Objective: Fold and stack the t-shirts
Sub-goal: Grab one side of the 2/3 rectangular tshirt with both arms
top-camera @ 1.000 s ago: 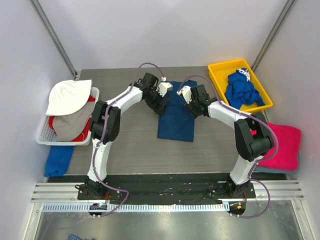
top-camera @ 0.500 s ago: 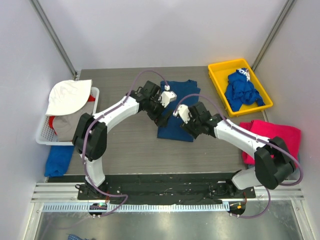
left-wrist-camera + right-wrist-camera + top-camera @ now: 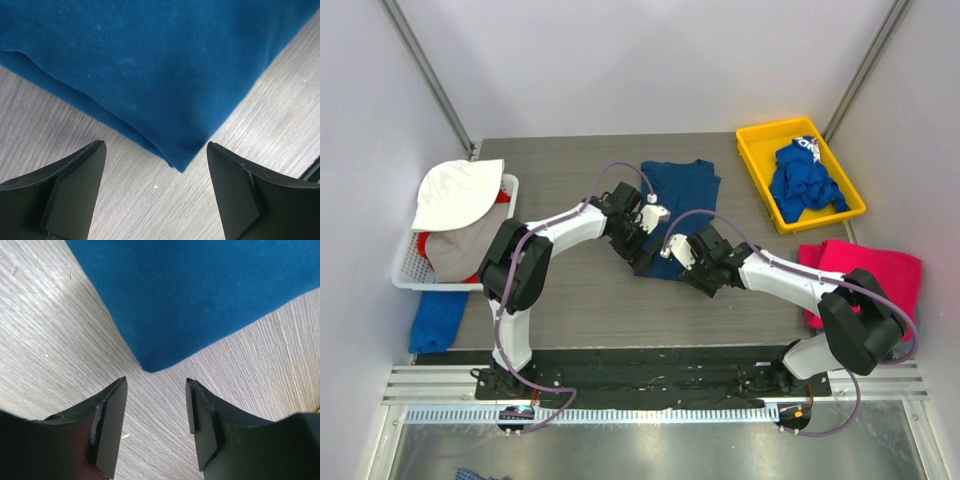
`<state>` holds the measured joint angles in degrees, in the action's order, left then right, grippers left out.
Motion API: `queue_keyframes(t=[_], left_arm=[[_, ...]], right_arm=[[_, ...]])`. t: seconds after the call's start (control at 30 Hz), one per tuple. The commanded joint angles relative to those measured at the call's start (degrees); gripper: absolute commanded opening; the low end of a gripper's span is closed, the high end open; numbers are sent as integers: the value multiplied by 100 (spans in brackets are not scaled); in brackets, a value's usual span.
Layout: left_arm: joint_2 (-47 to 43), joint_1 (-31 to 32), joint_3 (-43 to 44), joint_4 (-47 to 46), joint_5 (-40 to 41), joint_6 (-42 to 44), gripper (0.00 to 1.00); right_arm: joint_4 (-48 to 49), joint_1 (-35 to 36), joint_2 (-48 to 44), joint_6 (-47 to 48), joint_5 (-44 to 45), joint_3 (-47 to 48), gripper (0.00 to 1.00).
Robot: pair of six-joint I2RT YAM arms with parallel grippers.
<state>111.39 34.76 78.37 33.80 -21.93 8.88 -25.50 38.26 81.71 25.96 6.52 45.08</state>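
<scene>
A navy tee (image 3: 682, 192) lies folded into a long strip at mid-table, with no print showing. My left gripper (image 3: 636, 248) is open at its near left corner. In the left wrist view the cloth corner (image 3: 180, 159) lies on the table between the open fingers (image 3: 75, 190) of that gripper (image 3: 156, 145). My right gripper (image 3: 688, 272) is open at the near right corner (image 3: 152, 365), just short of it in the right wrist view (image 3: 156, 381). A royal-blue tee (image 3: 802, 180) lies crumpled in the yellow bin (image 3: 757, 140). A magenta tee (image 3: 880, 285) lies folded at the right.
A white basket (image 3: 404, 268) at the left holds a white cloth (image 3: 455, 192) and grey and red clothes. A blue cloth (image 3: 437, 320) lies in front of the basket. The black base rail (image 3: 650, 375) runs along the near edge.
Both grippers have moved from the far part of the navy tee down to its near corners. The tee's far end is now uncovered.
</scene>
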Motion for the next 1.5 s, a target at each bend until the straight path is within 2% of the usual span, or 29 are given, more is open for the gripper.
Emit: queue_keyframes(t=[0.0, 0.37, 0.63, 0.77, 0.93, 1.47], left_arm=[[58, 30, 3, -304, -162, -142, 86], [119, 180, -137, -392, -232, -212, 83], [119, 233, -357, -401, -259, -212, 73], [102, 241, -436, -409, -241, -177, 72], [76, 259, -498, -409, -250, -142, 72], [67, 321, -445, -278, -329, -1, 70]], right_arm=[[335, 15, 169, -20, 51, 10, 56], [546, 15, 574, 50, -46, 71, 52], [669, 15, 767, 94, -55, 229, 48], [678, 6, 855, 103, -81, 291, 49], [616, 15, 881, 85, -160, 361, 57], [643, -381, 1154, 243, -1091, 510, 54]])
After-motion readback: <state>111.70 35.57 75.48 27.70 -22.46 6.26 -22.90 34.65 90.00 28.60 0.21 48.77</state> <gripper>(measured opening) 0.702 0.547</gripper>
